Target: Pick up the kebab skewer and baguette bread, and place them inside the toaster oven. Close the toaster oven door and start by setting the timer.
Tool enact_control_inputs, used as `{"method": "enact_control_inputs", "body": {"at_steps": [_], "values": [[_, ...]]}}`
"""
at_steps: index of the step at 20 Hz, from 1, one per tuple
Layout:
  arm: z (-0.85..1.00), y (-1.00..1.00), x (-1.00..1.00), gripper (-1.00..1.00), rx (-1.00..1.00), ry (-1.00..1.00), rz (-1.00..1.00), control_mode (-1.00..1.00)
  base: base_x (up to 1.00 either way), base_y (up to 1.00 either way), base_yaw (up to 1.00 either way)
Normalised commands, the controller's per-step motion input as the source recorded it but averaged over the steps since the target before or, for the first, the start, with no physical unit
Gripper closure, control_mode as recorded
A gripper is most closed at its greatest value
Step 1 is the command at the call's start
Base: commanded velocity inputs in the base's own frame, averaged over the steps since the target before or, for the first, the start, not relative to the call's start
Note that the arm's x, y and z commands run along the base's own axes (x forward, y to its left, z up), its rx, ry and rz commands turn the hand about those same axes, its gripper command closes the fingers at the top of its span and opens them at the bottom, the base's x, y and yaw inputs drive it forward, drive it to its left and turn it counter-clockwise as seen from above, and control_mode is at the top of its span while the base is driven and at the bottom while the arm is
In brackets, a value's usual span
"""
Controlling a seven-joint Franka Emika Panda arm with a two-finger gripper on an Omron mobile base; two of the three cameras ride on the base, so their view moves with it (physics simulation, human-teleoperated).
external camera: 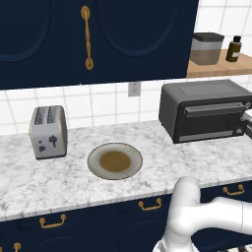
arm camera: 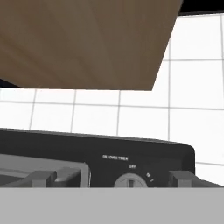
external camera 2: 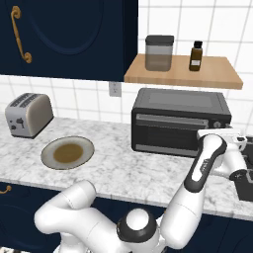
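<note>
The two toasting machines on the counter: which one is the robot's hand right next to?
The big dark toaster oven, with the glass door. The gripper is open at its right end by the knobs; the small silver toaster sits far off, past the plate.

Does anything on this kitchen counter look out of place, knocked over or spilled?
Nothing stands out. The toaster oven sits square against the wall with its door shut, the silver toaster stands upright, and the plate lies flat with no spill around it. The jar and bottle stand upright on the shelf.

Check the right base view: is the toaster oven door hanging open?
No, the toaster oven door stands upright and flush against the toaster oven.
</note>
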Motion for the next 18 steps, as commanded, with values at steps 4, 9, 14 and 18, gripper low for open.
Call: {"method": "enact_control_inputs", "body": {"at_steps": [4,9,14,18], "values": [[0.00,0.12,0.22,-1.00,0.00,-0.03,-0.02,-1.00,0.00,0.00,0.00],[0.00,0.02,0.33,-1.00,0.00,-0.03,-0.02,-1.00,0.00,0.00,0.00],[-0.07,-0.18,0.08,-1.00,0.00,-0.01,-0.02,-1.00,0.00,0.00,0.00],[-0.23,-0.15,0.28,-1.00,0.00,0.00,-0.12,-1.00,0.00,0.00,0.00]]}}
